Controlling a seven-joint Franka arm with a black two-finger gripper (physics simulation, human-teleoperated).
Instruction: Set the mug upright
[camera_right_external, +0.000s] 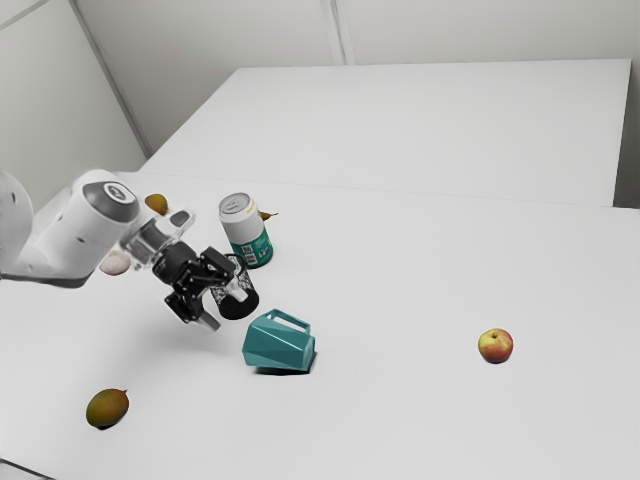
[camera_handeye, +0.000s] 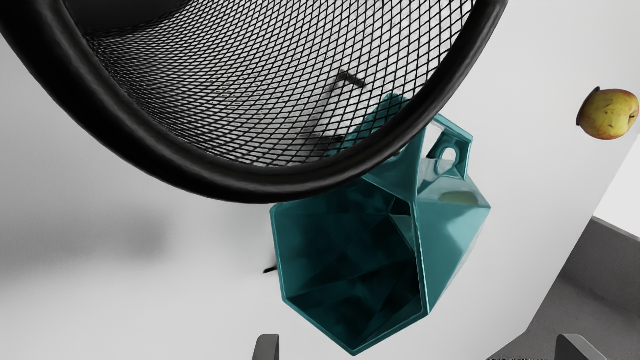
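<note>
The pale arm (camera_right_external: 85, 235) comes in from the exterior view's left and reaches toward the mug (camera_right_external: 278, 344). Its wrist (camera_right_external: 150, 242) slants downward, so the black gripper (camera_right_external: 224, 307) is tilted, pointing down and toward the mug's side of the exterior view. The gripper hangs near the mug, on its exterior-view-left side and apart from it. In the wrist view the two grey fingers (camera_handeye: 266, 348) stand wide apart, both tips clear of the mug.

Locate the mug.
In the exterior view's left half, the mug lies on its side on the table, its nearest neighbour the mesh cup.
</note>
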